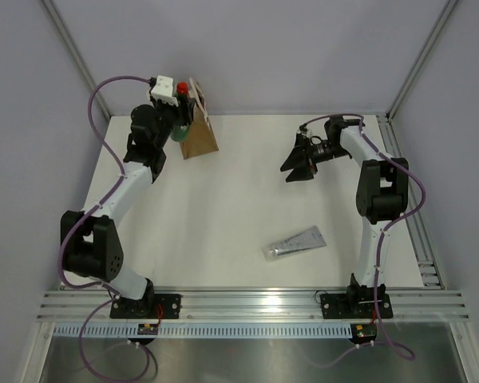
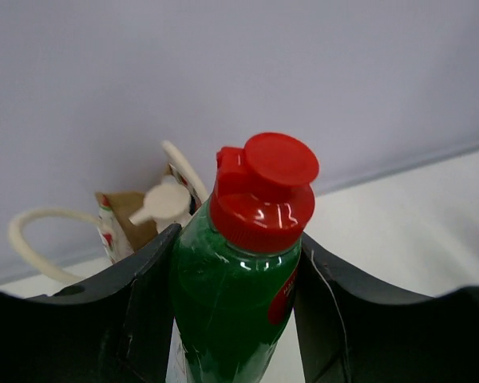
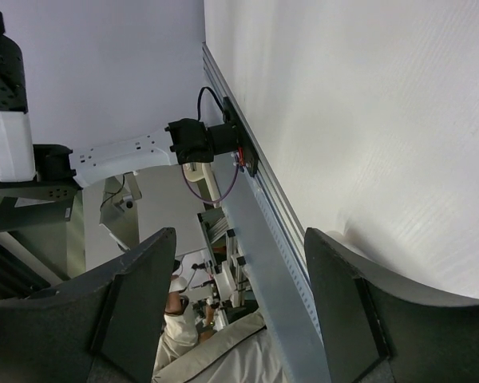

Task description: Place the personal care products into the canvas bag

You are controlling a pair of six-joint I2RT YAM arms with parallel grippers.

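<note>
Green red-capped squeeze bottle (image 2: 231, 311) is clamped in the left jaws just beside the far-left canvas bag (image 1: 199, 140); right jaws stand open, empty.

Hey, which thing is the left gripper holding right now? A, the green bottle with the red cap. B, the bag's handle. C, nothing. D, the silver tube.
A: the left gripper is shut on the green bottle beside the canvas bag, while the silver tube lies loose on the table.
</note>
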